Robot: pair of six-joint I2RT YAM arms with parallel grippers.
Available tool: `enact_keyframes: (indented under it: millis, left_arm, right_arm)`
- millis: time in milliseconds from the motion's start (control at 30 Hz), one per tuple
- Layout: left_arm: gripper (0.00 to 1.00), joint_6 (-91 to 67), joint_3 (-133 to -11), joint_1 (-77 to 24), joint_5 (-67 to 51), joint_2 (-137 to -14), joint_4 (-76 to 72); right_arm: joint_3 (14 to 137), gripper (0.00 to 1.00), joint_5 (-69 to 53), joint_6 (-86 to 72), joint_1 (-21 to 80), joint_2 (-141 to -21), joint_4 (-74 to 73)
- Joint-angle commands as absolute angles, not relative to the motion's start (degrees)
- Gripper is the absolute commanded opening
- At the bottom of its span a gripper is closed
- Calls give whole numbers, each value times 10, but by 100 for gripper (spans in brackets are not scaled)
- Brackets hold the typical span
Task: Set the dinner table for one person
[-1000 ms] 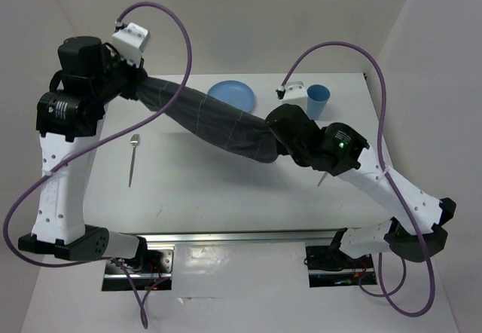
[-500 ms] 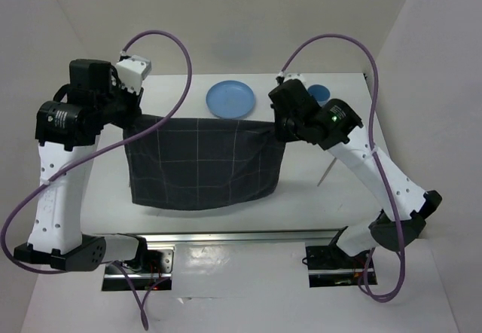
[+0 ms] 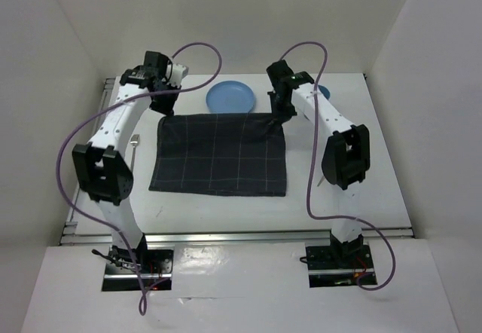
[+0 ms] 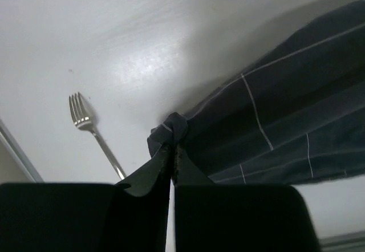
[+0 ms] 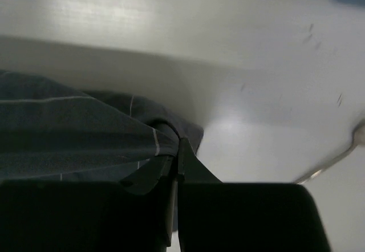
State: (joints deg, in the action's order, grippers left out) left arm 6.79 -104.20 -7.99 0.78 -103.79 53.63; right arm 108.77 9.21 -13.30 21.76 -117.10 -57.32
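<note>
A dark grey checked cloth mat (image 3: 218, 156) hangs spread over the white dinner table (image 3: 339, 209). My left gripper (image 3: 164, 111) is shut on the mat's far left corner (image 4: 171, 129). My right gripper (image 3: 277, 116) is shut on the far right corner (image 5: 171, 135). A blue plate (image 3: 230, 97) sits just beyond the mat's far edge. A fork (image 3: 133, 143) lies left of the mat and shows in the left wrist view (image 4: 94, 135). A blue cup (image 3: 322, 92) stands at the far right, mostly hidden by the right arm.
A thin utensil (image 3: 322, 178) lies right of the mat, partly under the right arm. White walls enclose the table on three sides. The metal rail (image 3: 241, 236) runs along the near edge.
Both arms have lowered the mat. It went from bunched and hanging between the grippers to spread out, with its far edge still held above the table.
</note>
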Motion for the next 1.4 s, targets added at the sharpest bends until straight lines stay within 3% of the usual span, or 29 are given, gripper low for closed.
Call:
enact_keyframes:
  millis: [0, 67, 100, 200, 233, 300, 367, 467, 533, 667, 833, 933, 1100, 1133, 1267, 1367]
  left_arm:
    - [8, 40, -1130, -58, 83, -1117, 477]
    - [31, 23, -1164, -52, 96, -1155, 472]
    - [56, 14, -1199, -52, 108, -1191, 472]
    - [84, -11, -1244, -39, 162, -1231, 477]
    - [100, -17, -1268, -27, 187, -1250, 477]
    - [100, -23, -1288, -13, 187, -1256, 503]
    - [100, -30, -1261, 9, 143, -1235, 545]
    - [100, 9, -1059, 22, 90, -1146, 492]
    - [98, 52, -908, 15, 53, -1047, 465]
    - [95, 82, -776, 1, 29, -985, 483]
    - [94, 77, -725, 1, 32, -1005, 451]
    - [88, 76, -719, 1, 43, -1035, 428]
    - [52, 106, -680, 1, 35, -1059, 420]
    - [37, 112, -659, 1, 24, -1051, 415]
    - [1, 146, -613, 1, 12, -1018, 422]
    - [0, 158, -574, 1, -5, -972, 441]
  right_arm:
    - [1203, 8, 140, -105, 188, -1229, -513]
    - [1229, 25, 151, -105, 176, -1269, -507]
    - [1248, 46, 151, -105, 176, -1279, -501]
    - [1261, 69, 157, -105, 161, -1299, -501]
    - [1270, 76, 157, -111, 155, -1299, -508]
    - [1262, 76, 157, -120, 155, -1283, -526]
    - [1179, 76, 147, -139, 155, -1219, -534]
    - [959, 76, 109, -167, 166, -1122, -470]
    - [827, 76, 64, -206, 184, -1022, -439]
    - [671, 76, -9, -276, 222, -962, -397]
    - [585, 75, -47, -320, 243, -959, -332]
    - [559, 64, -75, -326, 243, -972, -308]
    - [511, 0, -74, -361, 243, -950, -308]
    - [496, 0, -64, -368, 234, -928, -313]
    - [461, 0, -37, -407, 229, -851, -351]
    - [448, 0, -42, -413, 229, -810, -384]
